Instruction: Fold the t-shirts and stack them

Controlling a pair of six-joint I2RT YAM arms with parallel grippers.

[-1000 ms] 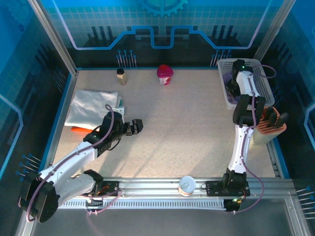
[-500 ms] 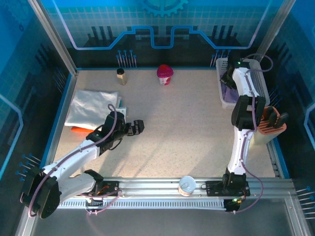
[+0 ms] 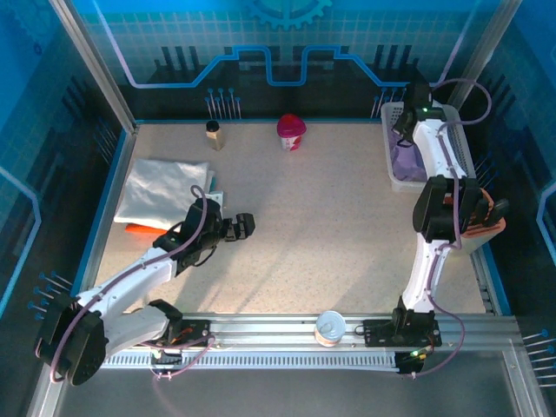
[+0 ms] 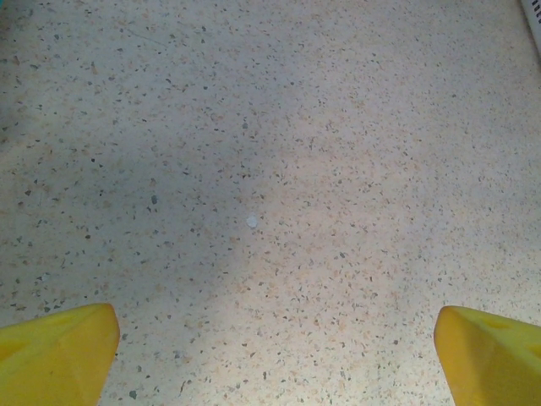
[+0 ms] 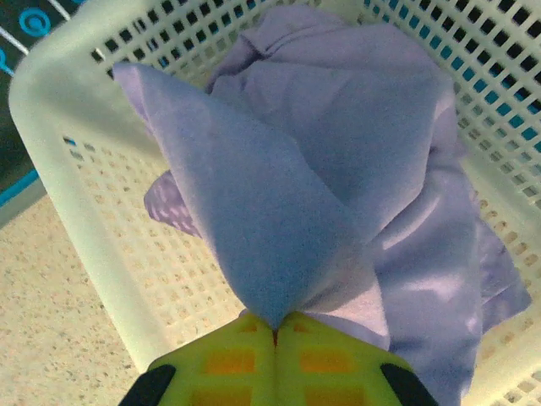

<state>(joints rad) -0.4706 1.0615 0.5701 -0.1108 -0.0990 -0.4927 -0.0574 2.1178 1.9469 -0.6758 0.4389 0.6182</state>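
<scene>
1. Your right gripper (image 5: 275, 331), bottom centre of its wrist view, is pinched closed on a peak of the lavender t-shirt (image 5: 355, 161), which is bunched in the white basket (image 5: 68, 220).
2. Your left gripper (image 4: 272, 351) is spread wide and holds nothing, over the bare table (image 4: 254, 127).
3. The white t-shirt (image 3: 161, 187) lies at the left of the top view, and the orange t-shirt (image 3: 137, 229) peeks out below it.

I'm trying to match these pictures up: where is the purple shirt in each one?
Top external: purple shirt upper right, inside the white basket.
Right wrist: purple shirt at centre, a fold pinched by the right tool.
Shared landmark: the basket's mesh wall.
</scene>
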